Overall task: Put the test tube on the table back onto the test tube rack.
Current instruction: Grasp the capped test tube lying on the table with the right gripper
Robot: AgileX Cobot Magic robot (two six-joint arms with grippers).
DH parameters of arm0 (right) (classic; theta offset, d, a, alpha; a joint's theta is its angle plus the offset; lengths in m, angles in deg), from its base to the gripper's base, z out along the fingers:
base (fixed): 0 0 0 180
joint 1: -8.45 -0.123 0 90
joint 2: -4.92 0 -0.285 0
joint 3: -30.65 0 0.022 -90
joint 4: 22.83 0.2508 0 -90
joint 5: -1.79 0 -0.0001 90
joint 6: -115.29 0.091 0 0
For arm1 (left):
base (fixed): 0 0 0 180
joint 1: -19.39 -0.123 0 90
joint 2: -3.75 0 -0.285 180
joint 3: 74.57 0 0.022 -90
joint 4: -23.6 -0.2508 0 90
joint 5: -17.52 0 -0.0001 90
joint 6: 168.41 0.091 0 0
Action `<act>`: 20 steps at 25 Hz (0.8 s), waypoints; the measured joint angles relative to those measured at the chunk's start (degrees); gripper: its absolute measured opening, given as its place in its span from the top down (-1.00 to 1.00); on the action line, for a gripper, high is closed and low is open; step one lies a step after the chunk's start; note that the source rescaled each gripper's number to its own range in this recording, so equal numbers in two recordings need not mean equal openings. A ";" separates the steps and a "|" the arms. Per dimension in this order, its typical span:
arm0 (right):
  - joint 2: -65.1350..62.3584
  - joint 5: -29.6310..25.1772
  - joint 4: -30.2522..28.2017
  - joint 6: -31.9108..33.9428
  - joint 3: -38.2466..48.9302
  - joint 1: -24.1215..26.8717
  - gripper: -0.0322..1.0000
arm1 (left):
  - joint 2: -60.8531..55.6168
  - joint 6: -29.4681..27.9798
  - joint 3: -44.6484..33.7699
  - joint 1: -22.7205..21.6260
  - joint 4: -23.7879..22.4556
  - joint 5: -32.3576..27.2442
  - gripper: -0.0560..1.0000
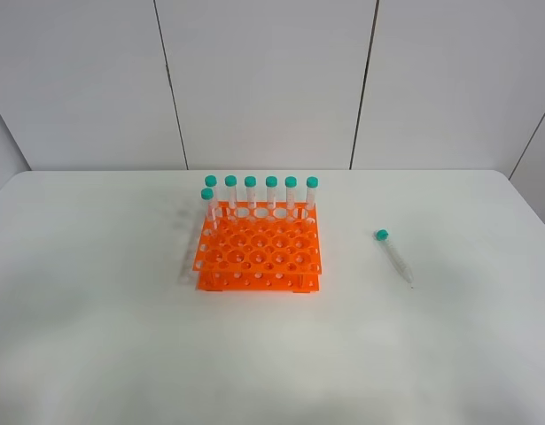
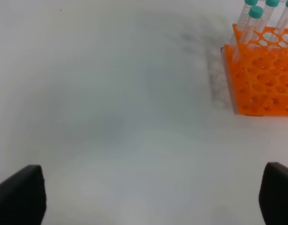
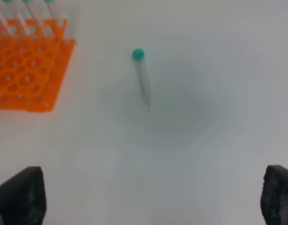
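The test tube [image 1: 393, 257] lay flat on the white bench [image 1: 95, 354], right of centre in the high view, teal cap toward the upper left, well apart from the orange rack [image 1: 259, 252] at centre. The left tool [image 2: 148, 194] and right tool [image 3: 148, 197] both stood spread wide and empty, so the job seemed at its opening reach. The next move likely called for the right tool, facing the tube, to descend across its body and close.

The table [image 1: 95, 354] looks matt, the test tube rack [image 1: 258, 250] smooth plastic (test tube [image 1: 395, 258] clear).
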 joint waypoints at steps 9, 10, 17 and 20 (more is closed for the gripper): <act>37.37 0.28 -0.71 -0.40 -14.64 0.00 -1.00 | 0.00 0.00 0.00 0.00 0.00 0.00 -1.00; 41.24 -0.35 -0.77 -0.69 -16.45 0.00 -1.00 | 0.00 0.00 0.00 0.00 0.00 0.00 -1.00; 66.93 -1.52 -2.88 -3.14 -29.29 0.00 -1.00 | 0.00 0.00 0.00 0.00 0.00 0.00 -1.00; 72.30 -0.45 -2.95 -3.44 -32.10 0.00 -1.00 | 0.00 0.00 0.00 0.00 0.00 0.00 -1.00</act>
